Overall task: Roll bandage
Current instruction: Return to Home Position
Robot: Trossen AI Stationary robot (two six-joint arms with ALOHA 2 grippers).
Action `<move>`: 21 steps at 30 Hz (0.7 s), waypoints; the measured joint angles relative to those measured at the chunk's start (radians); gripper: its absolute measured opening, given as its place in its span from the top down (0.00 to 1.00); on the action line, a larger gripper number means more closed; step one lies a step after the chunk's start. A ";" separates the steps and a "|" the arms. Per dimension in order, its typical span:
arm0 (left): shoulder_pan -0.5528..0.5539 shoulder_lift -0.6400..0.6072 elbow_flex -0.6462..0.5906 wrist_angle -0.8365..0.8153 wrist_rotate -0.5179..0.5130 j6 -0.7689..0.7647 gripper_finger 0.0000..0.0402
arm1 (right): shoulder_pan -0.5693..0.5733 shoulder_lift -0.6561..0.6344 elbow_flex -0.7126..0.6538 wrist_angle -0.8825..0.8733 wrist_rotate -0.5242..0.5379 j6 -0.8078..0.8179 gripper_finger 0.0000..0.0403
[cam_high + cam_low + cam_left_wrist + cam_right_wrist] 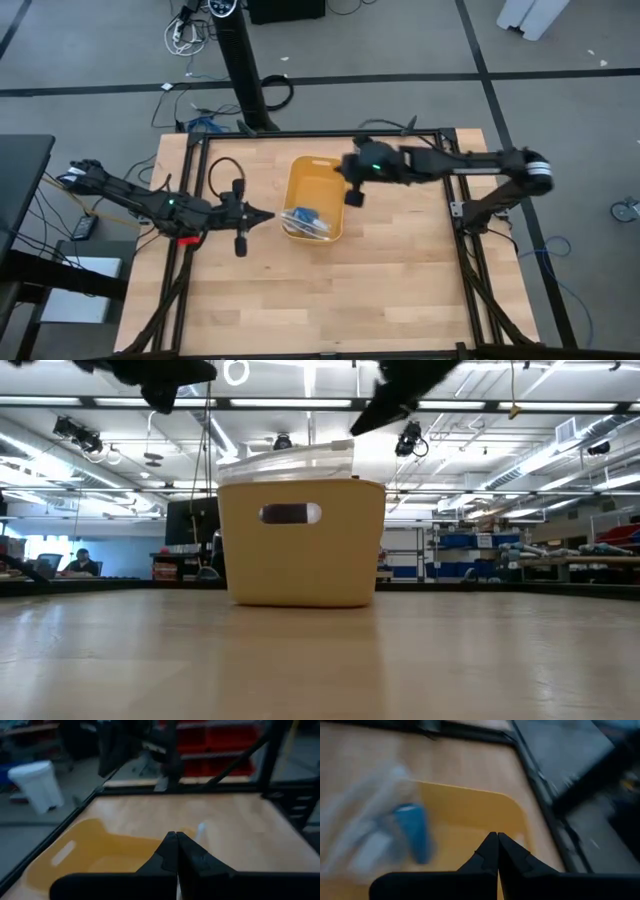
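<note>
Inside the yellow bin (pixel 300 172) at the middle of the table (pixel 400 290): the bandage (pixel 306 216), rolled into a small blue cylinder and wrapped in a clear bag (pixel 318 229). Probably light, soft and squashy, with slippery, crinkly plastic around it; best taken across the roll's middle, or moved by lifting the stiffer bin instead. Left pincer (pixel 268 215) just left of the bin, pressed together, holding nothing. Right pincer (pixel 353 197) raised by the bin's right rim, likewise pressed together and empty.
</note>
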 joint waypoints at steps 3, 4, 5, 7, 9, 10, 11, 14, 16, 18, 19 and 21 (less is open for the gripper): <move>0.004 -0.041 -0.104 0.129 0.026 0.041 1.00 | 0.014 -0.123 -0.204 0.186 -0.103 -0.024 1.00; 0.010 -0.049 -0.132 0.162 0.039 0.053 1.00 | 0.018 -0.162 -0.272 0.252 -0.133 -0.032 1.00; 0.018 -0.056 -0.156 0.192 0.054 0.063 1.00 | 0.021 -0.200 -0.337 0.314 -0.161 -0.037 1.00; 0.041 -0.073 -0.200 0.229 0.091 0.072 1.00 | 0.022 -0.268 -0.462 0.460 -0.229 -0.048 1.00; 0.074 -0.073 -0.230 0.257 0.129 0.071 1.00 | 0.022 -0.327 -0.577 0.580 -0.284 -0.050 1.00; 0.094 -0.073 -0.244 0.257 0.159 0.068 1.00 | 0.019 -0.350 -0.626 0.624 -0.305 -0.049 1.00; 0.115 -0.072 -0.257 0.259 0.191 0.067 1.00 | 0.013 -0.372 -0.668 0.667 -0.319 -0.049 1.00; 0.189 -0.070 -0.289 0.309 0.288 0.065 1.00 | -0.005 -0.444 -0.784 0.753 -0.359 -0.031 1.00; 0.236 -0.082 -0.306 0.318 0.330 0.063 1.00 | -0.017 -0.504 -0.850 0.786 -0.378 -0.017 1.00; 0.266 -0.110 -0.320 0.334 0.351 0.064 1.00 | -0.025 -0.574 -0.906 0.814 -0.393 -0.006 1.00; 0.273 -0.134 -0.330 0.334 0.352 0.065 1.00 | -0.028 -0.609 -0.933 0.829 -0.399 -0.004 1.00; 0.279 -0.193 -0.350 0.316 0.351 0.070 1.00 | -0.029 -0.694 -0.988 0.835 -0.407 -0.002 1.00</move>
